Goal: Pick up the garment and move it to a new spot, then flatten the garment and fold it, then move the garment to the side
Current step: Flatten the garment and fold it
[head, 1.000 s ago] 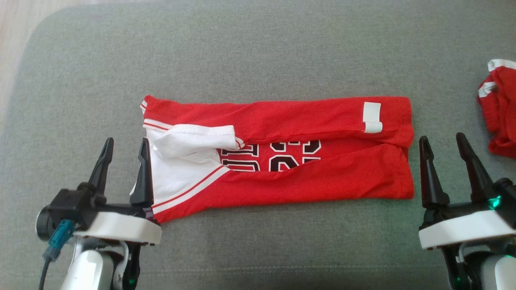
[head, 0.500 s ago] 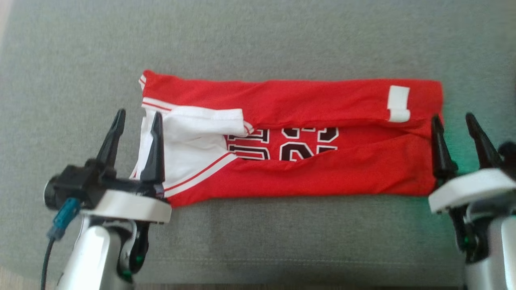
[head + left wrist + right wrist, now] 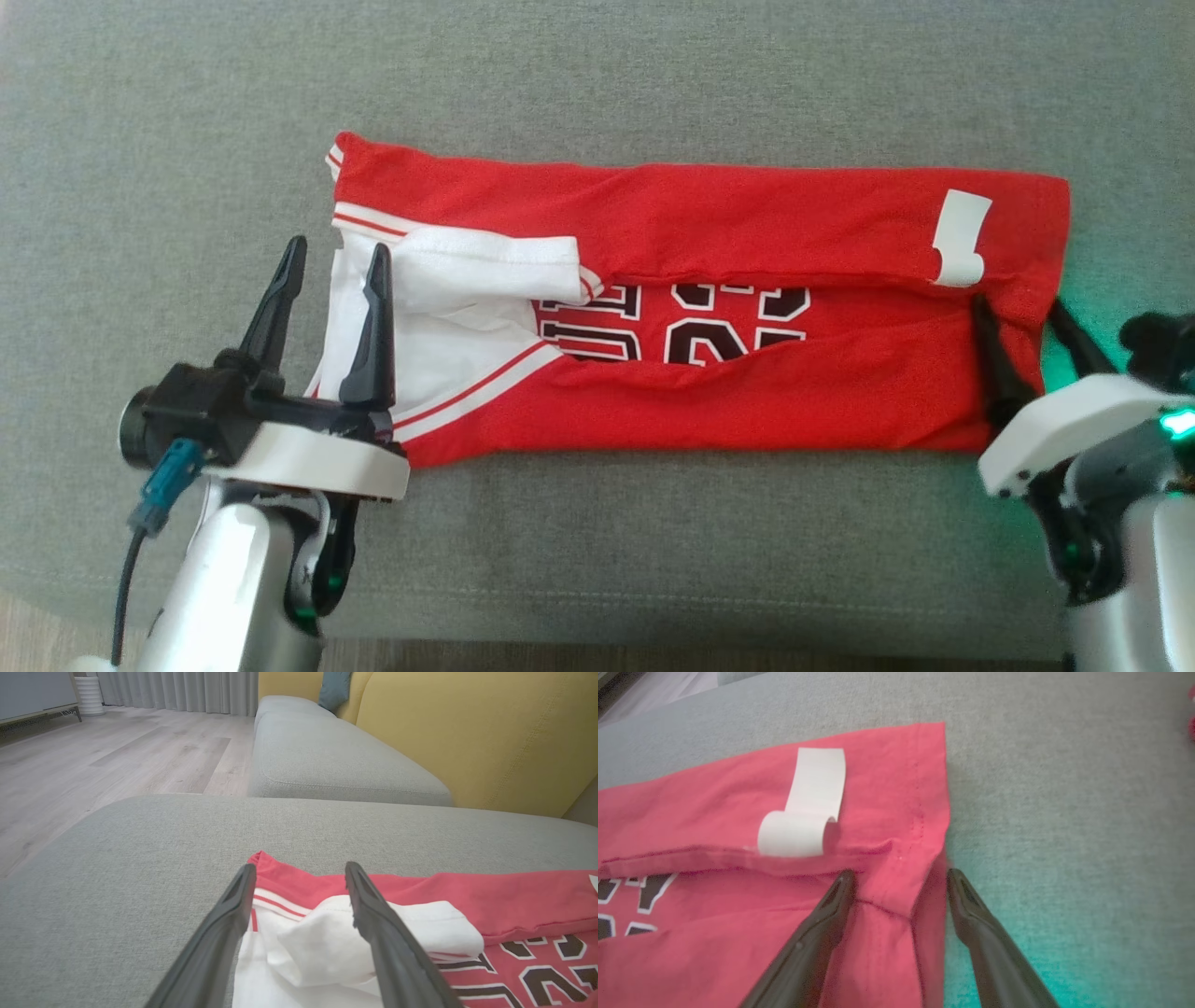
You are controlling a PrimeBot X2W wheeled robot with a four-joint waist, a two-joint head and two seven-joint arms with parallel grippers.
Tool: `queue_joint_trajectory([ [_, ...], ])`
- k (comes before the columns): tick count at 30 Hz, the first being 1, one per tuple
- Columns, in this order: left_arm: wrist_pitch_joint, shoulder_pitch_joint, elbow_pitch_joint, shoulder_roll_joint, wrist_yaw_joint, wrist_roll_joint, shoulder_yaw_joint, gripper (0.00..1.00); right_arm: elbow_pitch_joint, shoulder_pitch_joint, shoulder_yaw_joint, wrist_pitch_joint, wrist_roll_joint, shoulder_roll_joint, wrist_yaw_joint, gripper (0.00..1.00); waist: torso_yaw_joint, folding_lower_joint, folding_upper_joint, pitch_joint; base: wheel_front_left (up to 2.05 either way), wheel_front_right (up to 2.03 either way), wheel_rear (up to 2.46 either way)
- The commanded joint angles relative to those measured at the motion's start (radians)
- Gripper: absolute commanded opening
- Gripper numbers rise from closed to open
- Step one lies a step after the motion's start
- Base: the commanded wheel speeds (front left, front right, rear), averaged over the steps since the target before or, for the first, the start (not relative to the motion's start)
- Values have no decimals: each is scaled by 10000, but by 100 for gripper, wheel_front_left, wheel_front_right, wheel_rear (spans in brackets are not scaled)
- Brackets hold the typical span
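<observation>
Head view: the garment (image 3: 728,215), a red jersey with white side panels, lies folded lengthwise into a long band across the middle of the grey cushion (image 3: 597,75). Its two long edges are turned inward, and dark numerals (image 3: 709,327) outlined in white show in the gap between them. A white label (image 3: 962,238) curls up near the right end. The white sleeve (image 3: 485,271) is bunched at the left end.

Left gripper (image 3: 337,245): fingers spread, nothing pinched. It straddles the garment's left edge, one finger above white fabric, the other above bare cushion. The left wrist view confirms this placement (image 3: 300,867).

Right gripper (image 3: 1017,302): fingers spread, nothing pinched. In the right wrist view (image 3: 900,872) it straddles the right hem, one finger over red cloth, the other just beside the edge over the cushion. Contact with the fabric cannot be determined.

A green glow tints the cushion beside the right gripper. A yellow backrest (image 3: 467,728), a second grey seat (image 3: 327,760) and a wooden floor (image 3: 117,751) appear in the left wrist view.
</observation>
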Motion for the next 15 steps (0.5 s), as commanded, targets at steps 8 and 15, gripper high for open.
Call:
queue_joint_trajectory([
  [8, -160, -321, -221, 147, 5, 92, 434, 100, -562, 549, 491, 32, 174, 196, 35, 79, -121, -1, 0, 63, 0, 0, 0],
  [15, -179, -359, -203, 157, 16, 98, 414, 100, -520, 297, 334, -71, 224, 207, 35, 79, -113, -1, 0, 85, 0, 0, 0],
])
